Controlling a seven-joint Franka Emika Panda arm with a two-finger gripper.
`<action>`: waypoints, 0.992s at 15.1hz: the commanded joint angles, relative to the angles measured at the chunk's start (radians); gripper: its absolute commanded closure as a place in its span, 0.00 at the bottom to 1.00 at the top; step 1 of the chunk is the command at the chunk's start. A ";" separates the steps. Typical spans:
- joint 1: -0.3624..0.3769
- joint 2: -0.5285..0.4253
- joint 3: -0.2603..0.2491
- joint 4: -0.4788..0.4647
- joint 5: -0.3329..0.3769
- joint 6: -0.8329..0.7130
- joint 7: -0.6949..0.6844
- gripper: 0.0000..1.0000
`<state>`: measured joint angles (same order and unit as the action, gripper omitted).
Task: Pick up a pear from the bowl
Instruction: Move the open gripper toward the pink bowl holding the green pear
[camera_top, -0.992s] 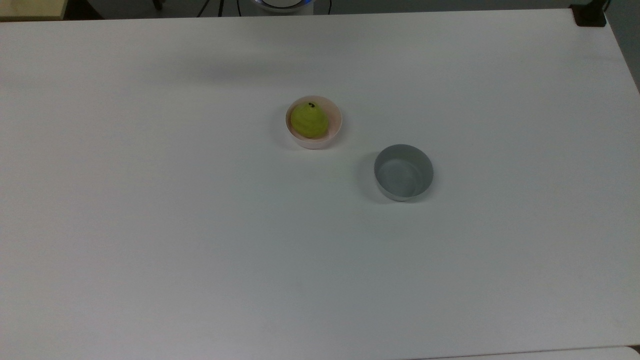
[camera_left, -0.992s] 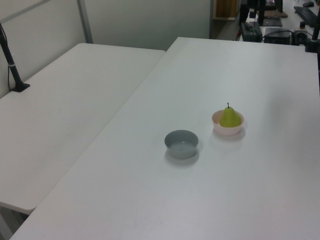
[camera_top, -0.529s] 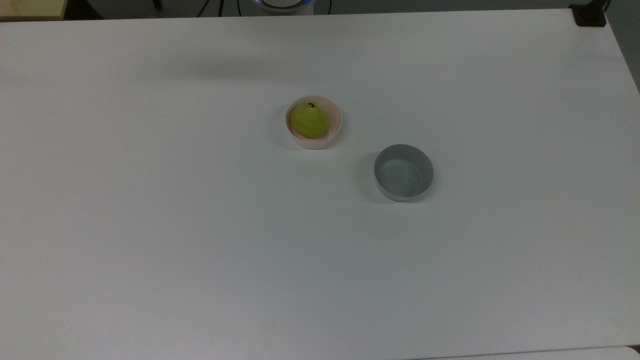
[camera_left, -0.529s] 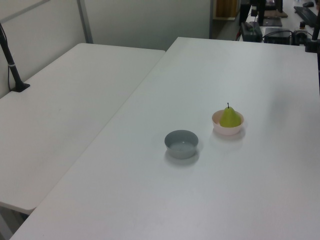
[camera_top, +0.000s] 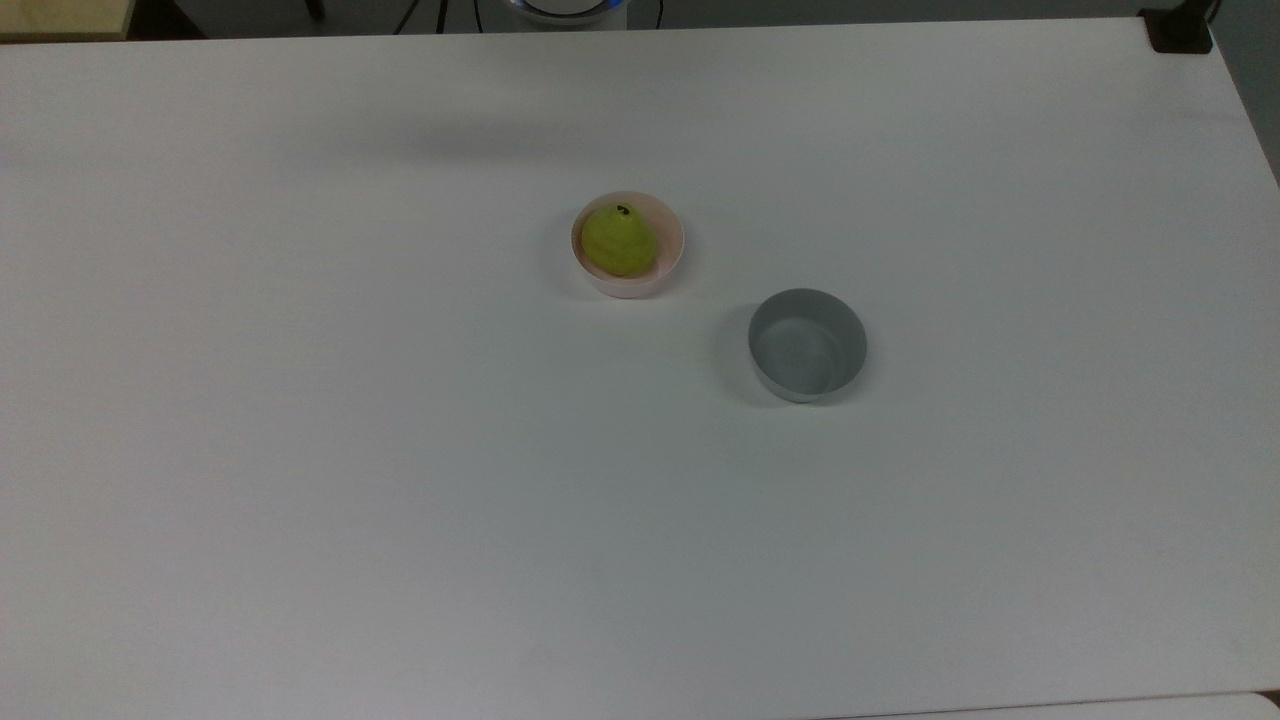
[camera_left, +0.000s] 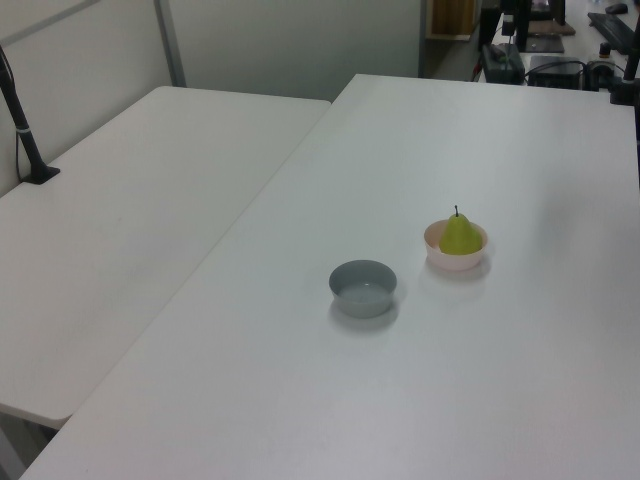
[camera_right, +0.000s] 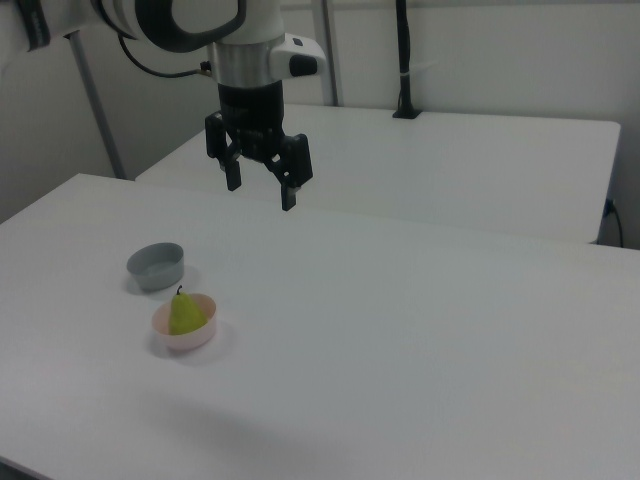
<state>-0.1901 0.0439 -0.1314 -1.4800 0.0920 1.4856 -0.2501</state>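
1. The pear (camera_top: 619, 240) sits upright in the pale pink bowl (camera_top: 668, 262), just above the center of the top view, stem up.
2. The grey bowl (camera_top: 807, 344) stands apart from it, toward the lower right in the top view.
3. In the right view, the gripper (camera_right: 262, 184) hangs high in the upper left of the frame, fingers spread and holding nothing, well apart from the pear (camera_right: 184, 313).
4. Compared with 0.5 s ago, pear and both bowls lie unchanged on the white table (camera_top: 400, 500).
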 joint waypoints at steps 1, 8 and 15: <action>0.052 0.007 -0.005 -0.011 0.011 -0.007 -0.021 0.00; 0.331 0.021 -0.005 -0.016 0.011 -0.016 -0.003 0.00; 0.500 0.030 -0.004 -0.028 0.014 -0.007 0.092 0.00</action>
<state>0.2705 0.0771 -0.1169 -1.4845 0.0938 1.4854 -0.1849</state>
